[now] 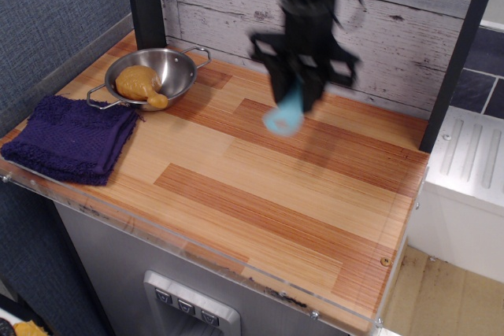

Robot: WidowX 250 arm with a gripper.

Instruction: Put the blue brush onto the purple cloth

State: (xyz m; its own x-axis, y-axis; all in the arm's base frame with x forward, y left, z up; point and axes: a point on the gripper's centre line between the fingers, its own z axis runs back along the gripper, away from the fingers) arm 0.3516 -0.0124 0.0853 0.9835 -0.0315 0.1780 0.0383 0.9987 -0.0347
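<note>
My gripper (298, 84) is shut on the blue brush (285, 114) and holds it in the air above the middle back of the wooden table. Only the light-blue handle shows, hanging down below the black fingers; the bristle head is hidden between them. The arm is blurred by motion. The purple cloth (69, 138) lies folded at the table's left front edge, far to the left of the gripper, with nothing on it.
A steel bowl (163, 73) with a tan food piece (138, 83) stands at the back left, just behind the cloth. A white plank wall runs along the back. A black post (146, 1) stands at the back left corner.
</note>
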